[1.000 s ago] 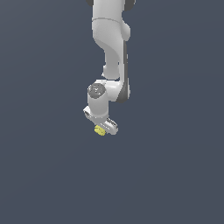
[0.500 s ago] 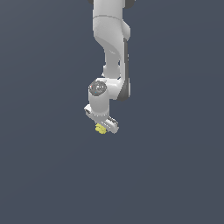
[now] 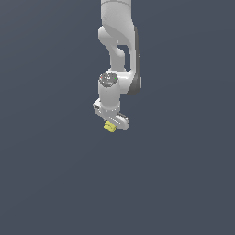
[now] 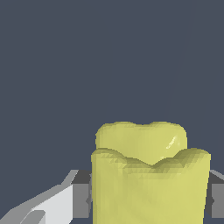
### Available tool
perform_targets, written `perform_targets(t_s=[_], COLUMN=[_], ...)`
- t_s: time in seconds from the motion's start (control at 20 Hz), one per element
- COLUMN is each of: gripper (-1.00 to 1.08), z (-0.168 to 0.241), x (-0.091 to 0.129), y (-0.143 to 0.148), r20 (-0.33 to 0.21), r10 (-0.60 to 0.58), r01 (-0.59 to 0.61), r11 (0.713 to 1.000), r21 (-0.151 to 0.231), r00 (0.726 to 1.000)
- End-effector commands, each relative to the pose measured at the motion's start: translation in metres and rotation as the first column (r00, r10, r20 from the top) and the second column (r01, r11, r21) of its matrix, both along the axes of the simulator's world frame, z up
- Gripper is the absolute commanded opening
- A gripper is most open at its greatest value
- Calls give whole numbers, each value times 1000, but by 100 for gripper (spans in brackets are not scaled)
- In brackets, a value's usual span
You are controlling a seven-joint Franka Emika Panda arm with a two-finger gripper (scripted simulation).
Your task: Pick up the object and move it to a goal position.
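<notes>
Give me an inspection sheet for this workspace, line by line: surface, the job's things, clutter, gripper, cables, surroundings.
Surface: plain dark grey-blue field in both views; no table edge or texture can be made out.
Job's things: yellow object, small and blocky with a notched face, sits between the gripper's fingers; the wrist view shows it filling the gap.
Clutter: nothing seen.
Gripper: gripper points down, shut on the yellow object, with a grey finger pad against its side.
Cables: nothing seen.
Surroundings: only the white arm reaching down from the exterior view's top; no goal marker visible.
</notes>
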State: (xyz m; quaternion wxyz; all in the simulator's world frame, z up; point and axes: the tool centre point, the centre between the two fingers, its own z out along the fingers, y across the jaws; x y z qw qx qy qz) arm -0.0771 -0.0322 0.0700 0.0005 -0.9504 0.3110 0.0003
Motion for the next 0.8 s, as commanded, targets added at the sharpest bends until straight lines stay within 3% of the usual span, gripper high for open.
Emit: perform_targets(t_s=[0.0, 0.4, 0.75], gripper=[-100, -100, -100], z=[11, 36, 44], x=[-12, -36, -42], y=[8, 26, 30], r20=[1, 0, 0], r10=[0, 0, 0], r01=[0, 0, 0], r11=[1000, 1000, 1000], r21=[0, 0, -1], r00=[1000, 1000, 1000])
